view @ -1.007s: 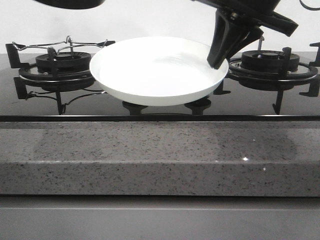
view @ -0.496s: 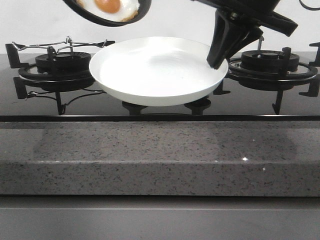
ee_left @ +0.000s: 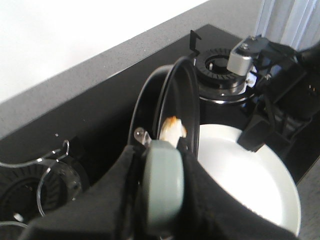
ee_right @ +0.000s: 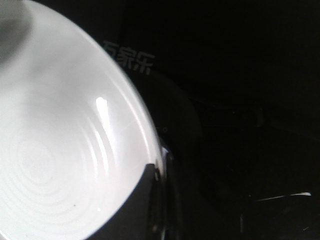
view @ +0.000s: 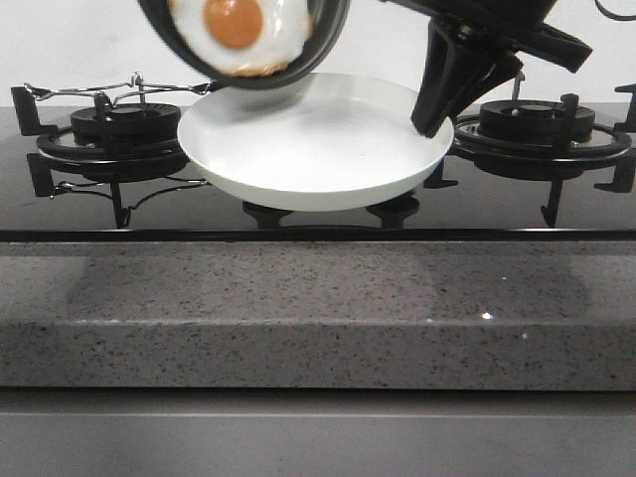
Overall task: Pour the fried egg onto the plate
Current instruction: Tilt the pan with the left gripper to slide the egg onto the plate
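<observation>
The black frying pan (view: pixel 330 35) hangs tilted steeply over the back left of the plate (view: pixel 318 149). The fried egg (view: pixel 243 35), white with an orange yolk, still lies inside the pan. The white plate is held a little above the hob, between the two burners. My right gripper (view: pixel 435 111) is shut on the plate's right rim, which also shows in the right wrist view (ee_right: pixel 60 150). In the left wrist view my left gripper (ee_left: pixel 162 167) is shut on the pan's grey-green handle (ee_left: pixel 161 187). There the pan (ee_left: pixel 186 100) stands on edge, and a bit of egg (ee_left: pixel 172 129) shows beside the plate (ee_left: pixel 245 175).
A gas burner (view: pixel 124 124) with a wire rack on it stands to the left of the plate. A second burner (view: pixel 537 121) stands to the right. Two hob knobs (view: pixel 268 212) sit under the plate. A speckled grey counter edge (view: pixel 318 308) runs along the front.
The pan has come down and to the right into view and has tilted further, so the egg now faces forward over the plate. The plate and right gripper have not moved.
</observation>
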You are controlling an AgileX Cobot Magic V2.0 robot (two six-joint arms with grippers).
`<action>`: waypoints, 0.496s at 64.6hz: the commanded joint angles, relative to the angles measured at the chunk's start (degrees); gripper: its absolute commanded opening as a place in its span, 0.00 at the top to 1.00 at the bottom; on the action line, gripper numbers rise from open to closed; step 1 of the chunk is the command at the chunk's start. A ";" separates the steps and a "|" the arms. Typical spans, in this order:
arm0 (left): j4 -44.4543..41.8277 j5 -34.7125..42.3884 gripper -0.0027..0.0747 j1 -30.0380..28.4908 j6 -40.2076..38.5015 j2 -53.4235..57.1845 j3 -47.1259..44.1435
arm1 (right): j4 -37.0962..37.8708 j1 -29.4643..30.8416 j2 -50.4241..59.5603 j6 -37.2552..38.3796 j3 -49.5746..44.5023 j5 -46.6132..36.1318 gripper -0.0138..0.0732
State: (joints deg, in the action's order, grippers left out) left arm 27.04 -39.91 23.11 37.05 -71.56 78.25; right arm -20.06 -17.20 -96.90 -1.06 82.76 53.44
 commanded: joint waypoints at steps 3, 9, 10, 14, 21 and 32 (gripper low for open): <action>-5.77 8.41 0.99 4.67 0.00 2.14 1.77 | -0.73 0.19 2.16 -0.49 1.30 -2.16 0.92; -9.56 9.83 0.99 6.90 0.00 2.14 1.77 | -0.73 0.19 2.16 -0.49 1.30 -2.16 0.92; -9.81 9.95 0.99 7.19 0.00 2.14 1.77 | -0.73 0.19 2.16 -0.49 1.30 -2.16 0.92; -9.93 10.69 0.99 7.58 0.00 2.14 1.77 | -0.73 0.19 2.16 -0.49 1.30 -2.16 0.92; -10.03 11.86 0.99 7.58 0.00 2.14 1.77 | -0.73 0.19 2.16 -0.49 1.30 -2.16 0.92; -10.03 13.31 0.99 7.58 0.00 2.14 1.77 | -0.73 0.19 2.16 -0.49 1.30 -2.16 0.92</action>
State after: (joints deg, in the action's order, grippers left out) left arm 16.12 -33.02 30.23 37.05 -71.56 78.15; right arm -20.06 -17.20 -96.90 -1.06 82.76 53.58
